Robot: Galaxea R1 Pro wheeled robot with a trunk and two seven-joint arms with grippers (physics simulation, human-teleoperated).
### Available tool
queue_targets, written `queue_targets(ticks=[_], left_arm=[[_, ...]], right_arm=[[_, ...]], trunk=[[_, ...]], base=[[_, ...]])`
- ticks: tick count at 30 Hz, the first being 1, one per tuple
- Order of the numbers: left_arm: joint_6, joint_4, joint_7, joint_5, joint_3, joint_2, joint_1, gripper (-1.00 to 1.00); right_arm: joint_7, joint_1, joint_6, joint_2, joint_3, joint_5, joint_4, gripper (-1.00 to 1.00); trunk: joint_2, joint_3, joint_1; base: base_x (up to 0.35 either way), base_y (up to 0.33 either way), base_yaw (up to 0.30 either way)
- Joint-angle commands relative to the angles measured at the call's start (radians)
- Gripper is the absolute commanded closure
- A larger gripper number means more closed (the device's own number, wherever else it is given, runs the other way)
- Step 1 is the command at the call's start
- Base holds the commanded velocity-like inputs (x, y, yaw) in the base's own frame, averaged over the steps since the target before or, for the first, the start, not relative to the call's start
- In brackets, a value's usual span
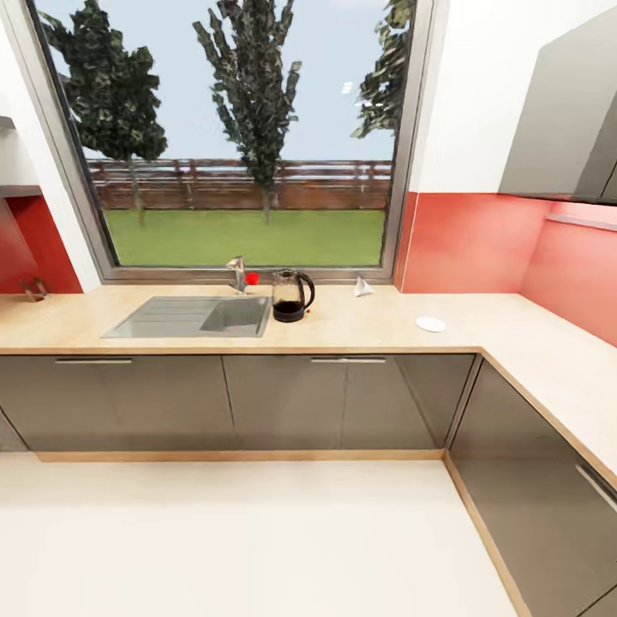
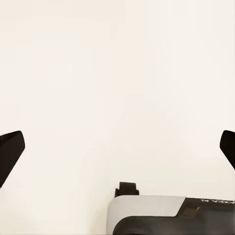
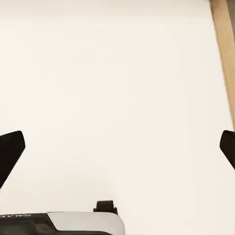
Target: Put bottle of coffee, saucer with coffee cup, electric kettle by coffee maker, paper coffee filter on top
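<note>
two sets of fingers [image 2: 226, 147] [image 3: 10, 149] spread wide over floor, electric kettle [image 1: 291, 296] beside sink [image 1: 171, 324], saucer [image 1: 431, 324] apart

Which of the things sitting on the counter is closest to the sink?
The rounded clear glass kettle with black lid and handle. It stands right beside the steel sink, while the small flat white saucer lies farther along.

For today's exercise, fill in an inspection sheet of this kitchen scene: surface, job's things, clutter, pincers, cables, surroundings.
Surface: light wood countertop, L-shaped, with an inset sink.
Job's things: electric kettle upright right of the sink; saucer flat further right.
Clutter: small white folded item by the window; small red thing near the tap.
Pincers: left pincer and right pincer open, holding nothing, over pale floor.
Cables: nothing seen.
Surroundings: window, red backsplash, grey cabinets.
</note>
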Motion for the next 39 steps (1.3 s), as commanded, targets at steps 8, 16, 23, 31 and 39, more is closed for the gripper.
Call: queue_targets(ticks=[8,16,23,31,39], left_arm=[[-0.003,0.001,-0.001,0.005,0.000,0.000,-0.001,-1.00],[-0.004,0.001,-0.002,0.004,0.000,0.000,-0.001,-1.00],[-0.005,0.001,-0.001,0.003,0.000,0.000,-0.001,-1.00],[-0.005,0.001,0.000,0.002,0.000,0.000,-0.001,-1.00],[-0.005,0.001,0.000,0.004,0.001,0.000,-0.001,-1.00]], right_arm=[[-0.001,-0.001,-0.002,0.000,-0.001,0.001,-0.001,-1.00],[-0.001,0.000,-0.003,0.000,-0.001,0.001,-0.002,-1.00],[-0.001,0.000,-0.003,0.000,-0.005,0.001,-0.003,-1.00],[-0.001,0.000,-0.002,0.000,-0.007,0.001,-0.003,-1.00],[0.002,0.000,-0.002,-0.001,-0.004,0.002,-0.004,-1.00]], trunk=[[-0.002,0.010,0.001],[-0.002,0.023,0.001],[-0.002,0.034,0.001],[-0.002,0.046,0.001],[-0.002,0.055,0.001]], base=[[0.308,0.154,0.000],[0.333,0.029,0.000],[0.334,0.001,0.000],[0.282,0.000,0.000],[0.225,0.000,0.000]])
